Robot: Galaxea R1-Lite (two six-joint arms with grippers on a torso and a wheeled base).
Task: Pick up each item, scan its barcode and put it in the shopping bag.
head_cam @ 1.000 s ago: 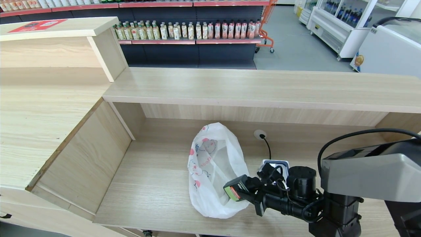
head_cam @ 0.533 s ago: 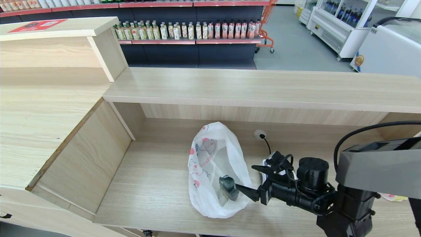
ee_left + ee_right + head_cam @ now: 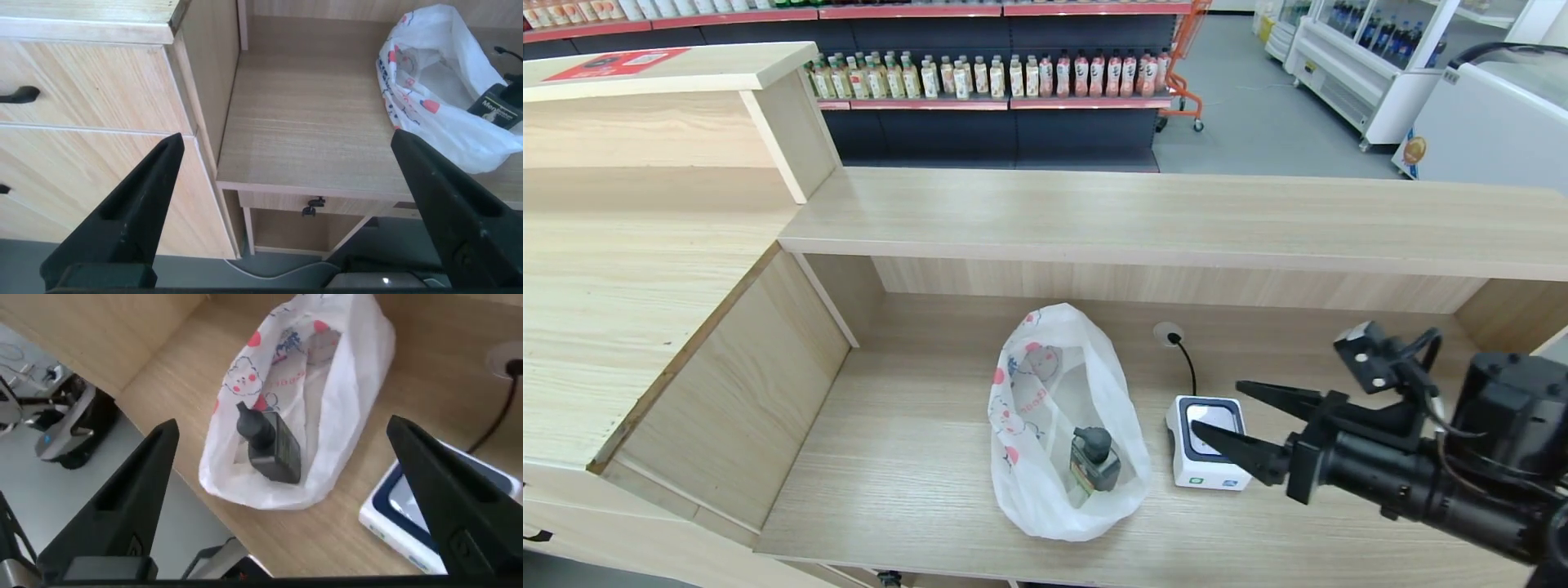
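Right end effector (image 3: 1218, 406) spread wide, empty, near scanner (image 3: 1207, 475). Dark bottle (image 3: 1094, 461) sits inside shopping bag (image 3: 1029, 408) on tabletop (image 3: 898, 465). Left end effector (image 3: 288, 137) likewise splayed, holding nothing.

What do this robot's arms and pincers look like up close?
The right arm is a black cylinder with looping black cables and a small black camera block on top. Its end effector has two black, tapered, pointed fingers. The left end effector has the same black wedge-shaped fingers.
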